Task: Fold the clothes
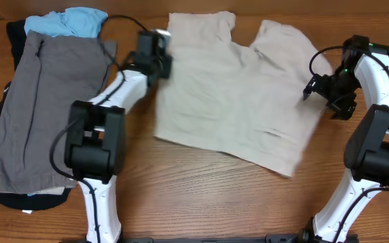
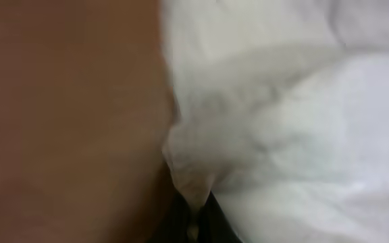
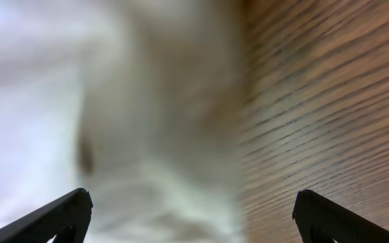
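Note:
The cream shorts lie spread flat in the middle of the wooden table, waistband toward the front, two legs toward the back. My left gripper is at their left edge, shut on a pinch of the cream cloth. My right gripper hovers at the shorts' right edge; its two fingers are wide apart and empty, over the cloth edge and bare wood.
A stack of folded clothes sits at the left: grey shorts on top of dark garments, with a light-blue garment at the back. Bare wooden table lies in front of the shorts.

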Controlling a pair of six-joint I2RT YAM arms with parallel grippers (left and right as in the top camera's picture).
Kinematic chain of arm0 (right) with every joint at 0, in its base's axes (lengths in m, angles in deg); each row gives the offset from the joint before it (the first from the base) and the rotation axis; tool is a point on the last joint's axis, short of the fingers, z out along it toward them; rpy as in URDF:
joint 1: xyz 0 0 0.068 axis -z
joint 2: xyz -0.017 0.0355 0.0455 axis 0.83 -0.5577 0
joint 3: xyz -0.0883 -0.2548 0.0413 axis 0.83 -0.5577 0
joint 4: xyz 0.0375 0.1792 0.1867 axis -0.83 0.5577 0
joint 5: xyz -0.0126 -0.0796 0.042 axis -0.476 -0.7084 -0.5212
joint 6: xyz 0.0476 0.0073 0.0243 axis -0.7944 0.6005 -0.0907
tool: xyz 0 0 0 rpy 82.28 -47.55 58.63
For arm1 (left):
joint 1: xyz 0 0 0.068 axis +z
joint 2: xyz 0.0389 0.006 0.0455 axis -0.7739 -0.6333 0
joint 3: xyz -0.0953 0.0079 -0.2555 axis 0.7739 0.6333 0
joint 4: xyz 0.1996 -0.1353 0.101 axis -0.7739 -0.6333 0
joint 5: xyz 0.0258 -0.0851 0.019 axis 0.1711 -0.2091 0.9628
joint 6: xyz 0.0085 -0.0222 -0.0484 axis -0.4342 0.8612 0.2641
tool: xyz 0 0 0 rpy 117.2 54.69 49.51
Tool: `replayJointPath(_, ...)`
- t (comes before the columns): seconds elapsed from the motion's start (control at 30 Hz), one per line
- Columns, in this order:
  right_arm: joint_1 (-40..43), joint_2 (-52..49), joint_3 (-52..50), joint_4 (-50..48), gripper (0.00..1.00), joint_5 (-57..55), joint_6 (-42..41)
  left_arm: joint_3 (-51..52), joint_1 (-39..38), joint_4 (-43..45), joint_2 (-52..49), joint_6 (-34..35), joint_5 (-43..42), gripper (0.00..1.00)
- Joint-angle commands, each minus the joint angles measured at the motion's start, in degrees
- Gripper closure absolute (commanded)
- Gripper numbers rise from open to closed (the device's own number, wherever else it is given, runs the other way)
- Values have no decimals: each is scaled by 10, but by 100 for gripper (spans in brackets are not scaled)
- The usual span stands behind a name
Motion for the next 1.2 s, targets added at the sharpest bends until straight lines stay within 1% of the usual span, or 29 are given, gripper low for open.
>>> replayJointPath(0.0, 0, 4, 1, -5, 0, 1, 1, -3, 37, 67, -8, -66, 44, 94)
replayJointPath(0.03, 0, 4, 1, -7, 0, 1, 2, -3, 42, 73, -7, -66, 44, 89)
replayJointPath(0.1, 0, 4, 2, -25, 0, 8, 13, -3, 48, 65, -5, -66, 43, 61)
replayJointPath(0.17, 0, 4, 2, -57, 1, 34, 43, -5, 47, 30, 3, -57, 43, 27)
replayJointPath(0.2, 0, 4, 2, -67, 0, 40, 50, -6, 46, 14, 7, -52, 43, 20)
replayJointPath(0.23, 0, 4, 1, -96, 0, 52, 67, -10, 44, -19, 17, -41, 43, 6)
replayJointPath(0.27, -2, 4, 1, -113, 0, 52, 69, -13, 42, -45, 25, -37, 43, 0)
replayJointPath(0.33, -7, 4, 1, -150, 1, 52, 71, -19, 37, -101, 52, -26, 42, 0)
replayJointPath(0.43, -20, 3, 0, -207, 1, 52, 88, -23, 33, -167, 101, 12, 34, 0)
replayJointPath(0.53, -35, -2, -1, -261, 2, 52, 97, -23, 33, -231, 157, 53, -30, 0)
replayJointPath(0.67, -51, -24, -2, -315, 10, 50, 96, -23, 32, -293, 212, 84, -139, 0)
replayJointPath(0.7, -52, -27, -3, -320, 12, 50, 96, -23, 31, -301, 218, 84, -157, 0)
replayJointPath(0.77, -54, -41, -3, -332, 19, 49, 96, -23, 27, -317, 226, 84, -180, 0)
replayJointPath(0.8, -54, -55, -3, -336, 23, 35, 91, -23, 22, -330, 229, 84, -183, 0)
replayJointPath(0.9, -54, -80, -3, -338, 23, -6, 76, -22, 10, -345, 228, 82, -180, 0)
replayJointPath(1.03, -53, -95, -4, -339, 23, -11, 65, -22, -9, -350, 227, 82, -151, 0)
replayJointPath(1.13, -53, -95, -4, -340, 23, -10, 61, -22, -21, -349, 227, 82, -146, 0)
replayJointPath(1.17, -53, -95, -4, -336, 27, -10, 61, -22, -24, -349, 227, 82, -146, 0)
